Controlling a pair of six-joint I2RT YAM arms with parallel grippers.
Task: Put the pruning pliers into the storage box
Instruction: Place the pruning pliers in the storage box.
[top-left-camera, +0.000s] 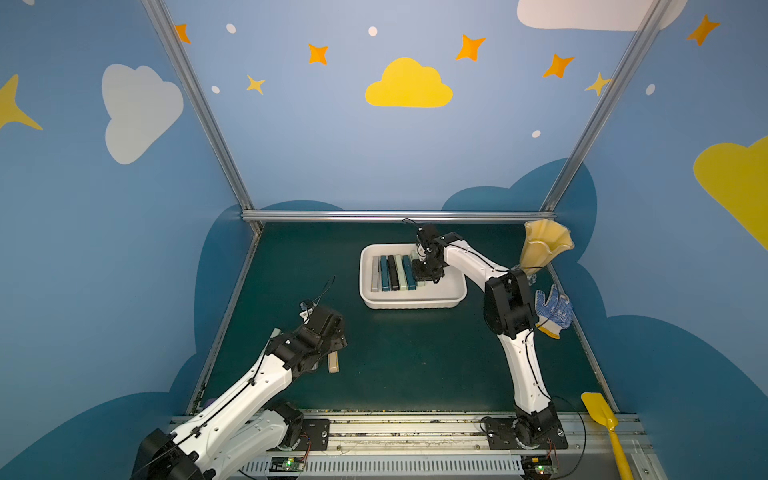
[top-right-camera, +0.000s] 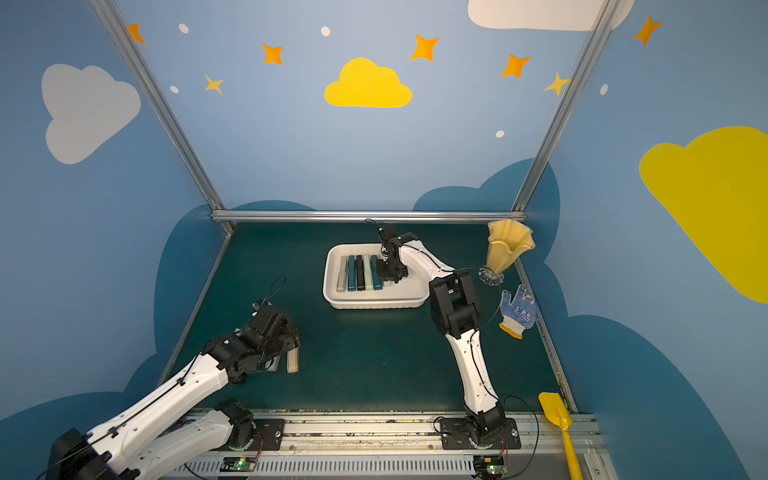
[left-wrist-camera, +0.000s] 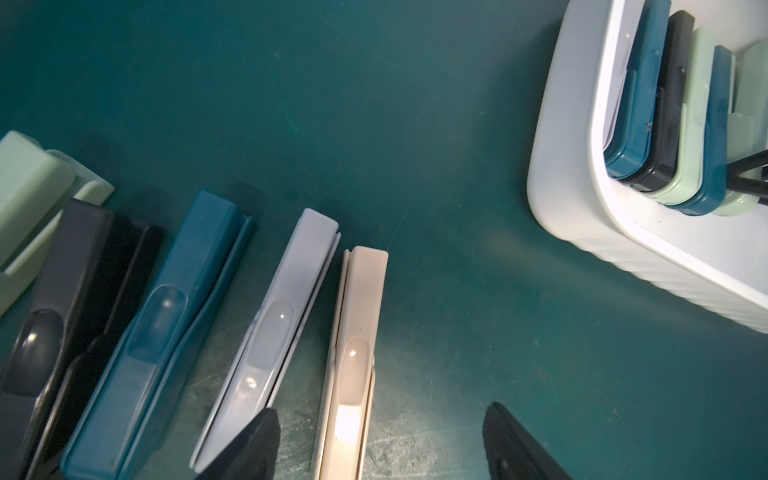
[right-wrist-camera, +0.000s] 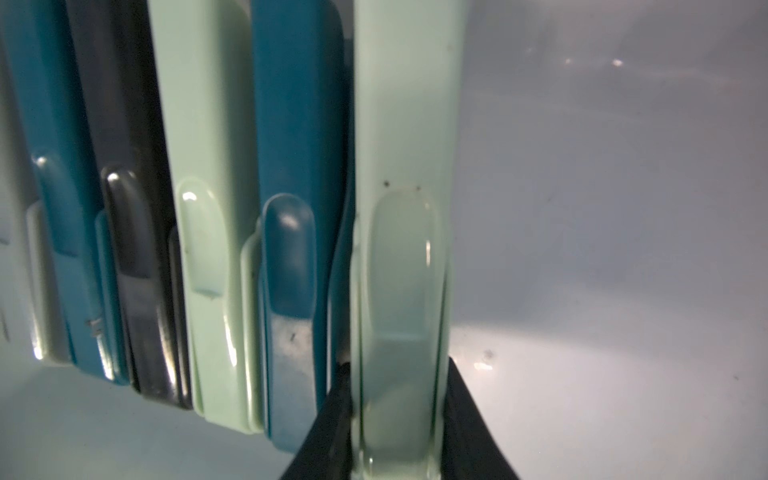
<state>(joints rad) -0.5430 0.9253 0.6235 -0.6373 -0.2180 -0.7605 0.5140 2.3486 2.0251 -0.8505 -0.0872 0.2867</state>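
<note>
The storage box (top-left-camera: 411, 305) is a shallow white tray at mid-table, and several pruning pliers (top-left-camera: 392, 272) lie side by side in it. My right gripper (right-wrist-camera: 399, 374) reaches down into the box (right-wrist-camera: 582, 249), shut on a pale green pruning pliers (right-wrist-camera: 401, 291) that sits beside a teal one (right-wrist-camera: 295, 166). Near the table's left front, my left gripper (left-wrist-camera: 380, 419) hangs open over a row of loose pliers: pale green (left-wrist-camera: 25, 199), black (left-wrist-camera: 54, 311), teal (left-wrist-camera: 166, 324), grey (left-wrist-camera: 274, 324) and beige (left-wrist-camera: 357, 353). The beige one lies between its fingers, untouched.
A yellow fluted vase (top-left-camera: 544, 247) stands at the back right corner. A blue-dotted glove (top-left-camera: 555, 311) lies beside the right arm's elbow. A yellow shovel (top-left-camera: 602, 419) rests at the front right edge. Metal frame rails border the mat.
</note>
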